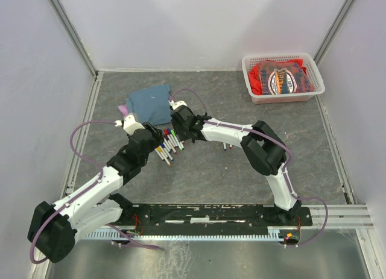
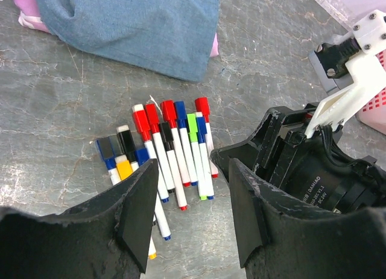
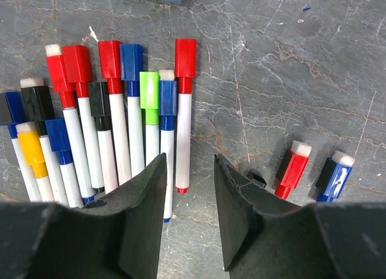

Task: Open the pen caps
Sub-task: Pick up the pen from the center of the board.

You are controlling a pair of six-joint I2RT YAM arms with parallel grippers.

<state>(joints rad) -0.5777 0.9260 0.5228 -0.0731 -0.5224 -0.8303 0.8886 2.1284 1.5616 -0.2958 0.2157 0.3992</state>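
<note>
Just beyond the spread right hand (image 3: 190,161) lie the pen caps (image 3: 131,62).

White arms (image 1: 90,197), black joints (image 1: 265,149), purple cables (image 1: 72,140), scuffed black hands (image 2: 188,194)

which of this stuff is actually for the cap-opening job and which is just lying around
For the job: the row of pens, the caps on them, a loose red cap and blue cap off to the side.
Just lying about: blue cloth, pink thing under it, basket of red clothes.
</note>
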